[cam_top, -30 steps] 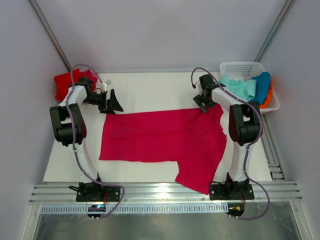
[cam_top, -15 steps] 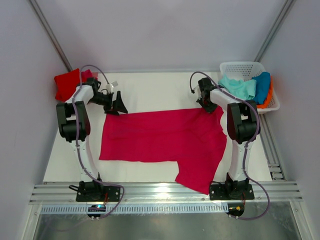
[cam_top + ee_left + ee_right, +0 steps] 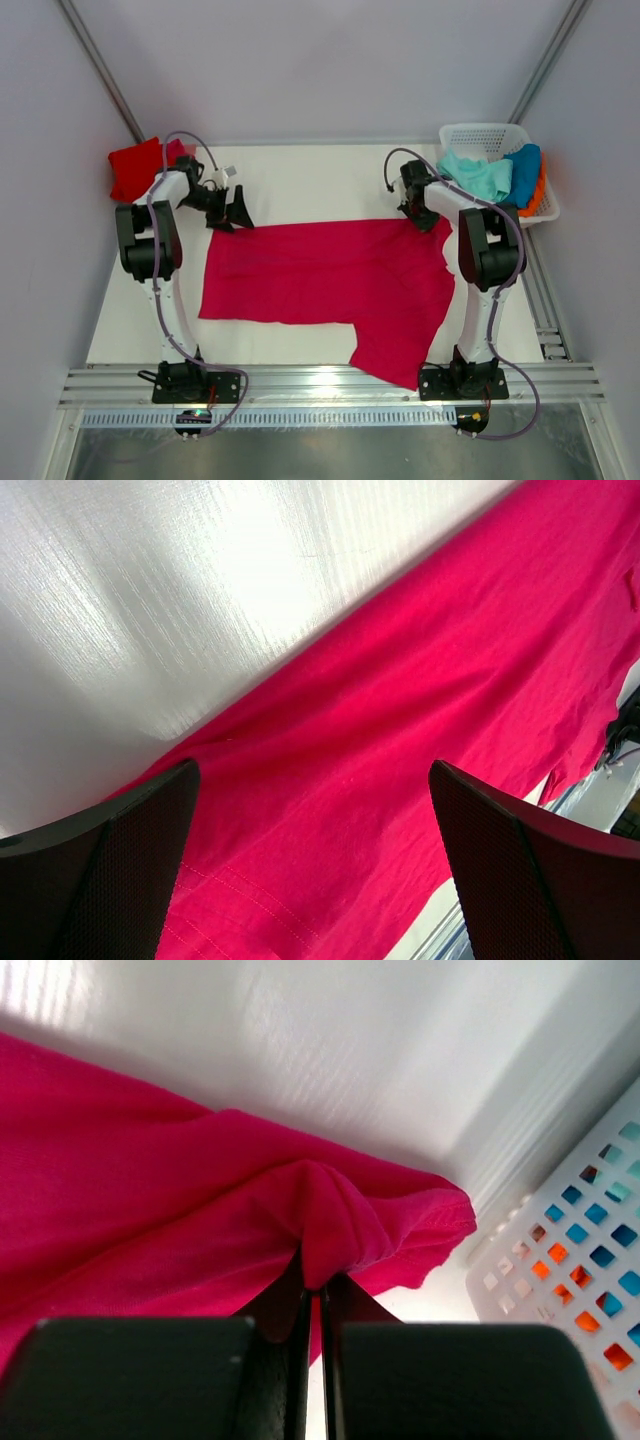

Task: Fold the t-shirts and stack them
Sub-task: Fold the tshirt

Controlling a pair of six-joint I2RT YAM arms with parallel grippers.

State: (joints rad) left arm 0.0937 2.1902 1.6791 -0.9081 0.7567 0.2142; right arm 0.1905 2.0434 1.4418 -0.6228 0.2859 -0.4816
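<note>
At the far left, a red t-shirt (image 3: 135, 168) is lying bunched on the white surface (image 3: 300, 180). Your left claw (image 3: 232, 213) is hanging spread wide over the far left corner of the crimson t-shirt (image 3: 320, 275), which is lying flat mid-surface (one flap reaching toward the near edge). Your right claw (image 3: 420, 214) is clenching a fold at its far right corner, beside the white basket (image 3: 478, 133) holding more t-shirts (image 3: 488, 176).

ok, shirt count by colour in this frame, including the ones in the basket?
Crimson-pink cloth t-shirt, spread on the table: 1
Red cloth t-shirt, far left corner: 1
Mint-green cloth t-shirt, in the white plastic lattice basket: 1
Blue cloth t-shirt, in the basket: 1
Orange cloth t-shirt, in the basket: 1
Total: 5
</note>
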